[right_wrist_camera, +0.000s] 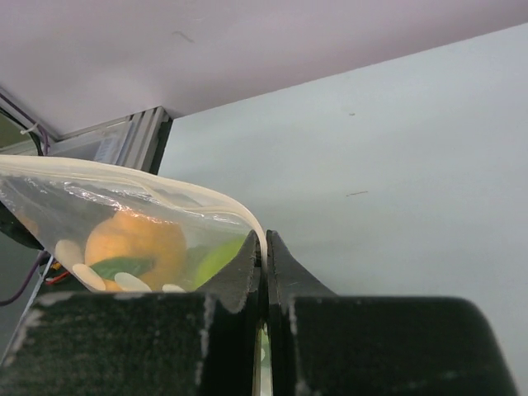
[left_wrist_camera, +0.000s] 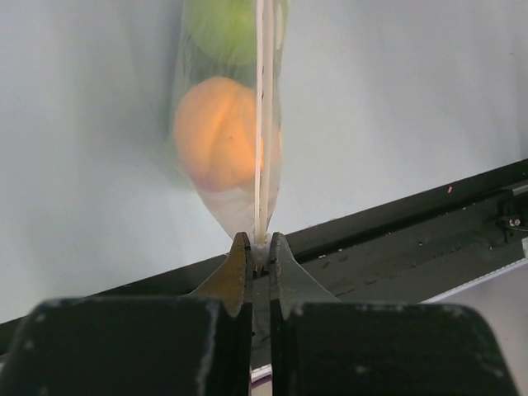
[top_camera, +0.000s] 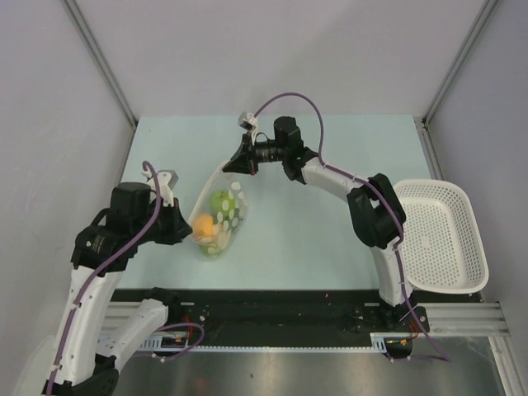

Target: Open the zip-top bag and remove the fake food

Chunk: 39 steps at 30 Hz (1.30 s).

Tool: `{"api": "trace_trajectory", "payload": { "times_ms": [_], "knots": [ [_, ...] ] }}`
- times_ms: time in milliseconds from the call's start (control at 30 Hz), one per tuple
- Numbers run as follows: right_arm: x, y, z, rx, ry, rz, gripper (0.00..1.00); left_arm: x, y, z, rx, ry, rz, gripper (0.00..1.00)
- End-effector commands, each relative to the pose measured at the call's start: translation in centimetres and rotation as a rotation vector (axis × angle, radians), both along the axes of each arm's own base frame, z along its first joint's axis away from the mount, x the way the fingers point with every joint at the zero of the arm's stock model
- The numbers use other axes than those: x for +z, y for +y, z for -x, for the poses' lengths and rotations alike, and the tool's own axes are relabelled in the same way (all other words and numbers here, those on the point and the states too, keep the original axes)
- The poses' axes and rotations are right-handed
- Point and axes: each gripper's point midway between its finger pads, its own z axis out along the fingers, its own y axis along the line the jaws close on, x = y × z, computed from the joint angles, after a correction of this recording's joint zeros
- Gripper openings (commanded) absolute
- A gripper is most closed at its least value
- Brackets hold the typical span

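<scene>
Top external | zip-top bag (top_camera: 221,216) stretched between both arms, long axis near-left to far-right | left gripper (top_camera: 186,228) clamped on its near edge, right gripper (top_camera: 234,167) clamped on the far edge | fake food (top_camera: 219,201), orange and green, inside the bag | basket (top_camera: 472,247) well apart, right | pulling apart would only draw the mouth taut

So the zip-top bag (top_camera: 224,186) is clear crinkly plastic with white oval specks. It's strung slantwise between two grips: near end nipped in the left pincer (left_wrist_camera: 258,247), far end in the right pincer (right_wrist_camera: 262,247) (both clamped tight on its edge). The fake food (right_wrist_camera: 136,239) is all inside. There's an orange fruit (left_wrist_camera: 219,132) toward the left end, a lime green fruit (top_camera: 221,200) past it, and a darker green bit (right_wrist_camera: 120,266) tucked alongside.
</scene>
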Motion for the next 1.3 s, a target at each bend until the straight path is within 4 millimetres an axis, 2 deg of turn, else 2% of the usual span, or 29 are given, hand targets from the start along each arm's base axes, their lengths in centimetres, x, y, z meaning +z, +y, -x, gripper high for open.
{"api": "trace_trajectory", "payload": {
  "times_ms": [0,33,67,100,133,167,200,233,267,300,333,367,400,433,467,500,533,567,600,700,767,867,1033,1067,1100,1133,1167,1200,1267],
  "knots": [
    [2.2,-0.1,-3.6,-0.125,-0.045,-0.038,0.01,0.4,-1.0,2.1,-0.025,0.045,0.079,0.0],
    [2.2,0.0,-3.6,-0.138,-0.028,-0.03,0.2,0.5,-1.8,1.9,-0.05,0.039,0.112,0.0],
    [2.3,0.3,-3.4,-0.147,-0.012,-0.022,0.31,0.8,-2.4,1.7,-0.072,0.03,0.144,0.0],
    [1.8,0.2,-3.5,-0.176,0.02,0.007,0.37,1.0,-3.0,1.4,-0.088,0.013,0.173,0.0],
    [1.8,0.2,-3.0,-0.181,0.027,0.022,0.51,1.5,-3.7,0.3,-0.103,-0.035,0.208,0.0],
    [2.3,0.3,-3.1,-0.236,0.036,0.041,0.6,1.9,-4.5,0.1,-0.114,-0.039,0.255,0.0],
    [1.4,-0.2,-3.1,-0.279,0.101,0.112,0.72,2.1,-4.9,-0.3,-0.122,-0.048,0.274,0.0],
    [1.8,-0.5,-3.0,-0.306,0.126,0.14,0.93,2.5,-5.3,-0.9,-0.13,-0.071,0.291,0.0],
    [-0.1,-1.6,-2.8,-0.37,0.219,0.25,0.99,2.3,-5.5,-1.1,-0.127,-0.056,0.302,0.0],
    [1.4,-2.0,-3.2,-0.434,0.286,0.255,1.0,2.2,-5.7,-1.2,-0.13,-0.056,0.309,0.0],
    [1.5,-2.6,-3.5,-0.493,0.357,0.284,1.0,2.3,-5.7,-1.5,-0.129,-0.066,0.312,0.0],
    [-1.1,-4.1,-2.8,-0.555,0.487,0.402,1.0,2.3,-5.8,-1.4,-0.135,-0.066,0.315,0.0],
    [-0.8,-4.9,-2.8,-0.573,0.543,0.427,1.0,2.1,-5.8,-1.4,-0.136,-0.066,0.313,0.0],
    [0.4,-5.2,-2.7,-0.589,0.586,0.428,1.0,1.8,-5.7,-1.4,-0.137,-0.059,0.309,0.0],
    [0.4,-6.6,-1.9,-0.64,0.612,0.479,1.0,1.6,-5.7,-1.3,-0.138,-0.056,0.304,0.0],
    [1.2,-7.2,-1.6,-0.668,0.609,0.477,1.0,1.3,-5.7,-1.2,-0.136,-0.045,0.302,0.0],
    [0.5,-7.7,-0.9,-0.696,0.642,0.492,1.0,1.3,-5.7,-1.2,-0.14,-0.047,0.303,0.0],
    [1.3,-8.0,-1.0,-0.73,0.642,0.465,1.0,1.2,-5.7,-1.1,-0.139,-0.046,0.306,0.0],
    [3.5,-8.2,-0.2,-0.732,0.635,0.419,1.0,1.1,-5.8,-1.1,-0.142,-0.047,0.31,0.0],
    [4.2,-6.3,2.3,-0.674,0.633,0.422,0.98,1.1,-5.8,-1.0,-0.139,-0.046,0.316,0.0],
    [4.3,-4.3,4.2,-0.615,0.638,0.438,0.93,1.0,-5.8,-0.8,-0.14,-0.04,0.319,0.0],
    [3.2,-2.1,5.9,-0.581,0.625,0.466,0.9,0.9,-5.7,-0.7,-0.139,-0.037,0.316,0.0],
    [0.7,-0.4,7.7,-0.552,0.662,0.521,0.87,0.8,-5.5,-0.5,-0.132,-0.025,0.307,0.0],
    [0.6,-0.1,7.8,-0.548,0.656,0.519,0.85,0.8,-5.5,-0.5,-0.13,-0.025,0.304,0.0],
    [0.5,-0.1,7.8,-0.55,0.656,0.521,0.73,0.7,-5.5,-0.5,-0.131,-0.02,0.303,0.01],
    [0.5,0.0,7.9,-0.547,0.661,0.522,0.65,0.8,-5.5,-0.5,-0.13,-0.018,0.304,0.05],
    [0.3,-0.2,7.9,-0.552,0.668,0.53,0.56,0.8,-5.3,-0.7,-0.108,-0.017,0.294,0.13],
    [0.2,-0.3,8.1,-0.556,0.668,0.538,0.41,1.3,-5.0,-0.9,-0.088,-0.018,0.283,0.35],
    [0.5,-0.8,8.4,-0.572,0.632,0.551,0.34,1.8,-4.0,-2.0,0.001,-0.038,0.256,0.76]
  ]
}}
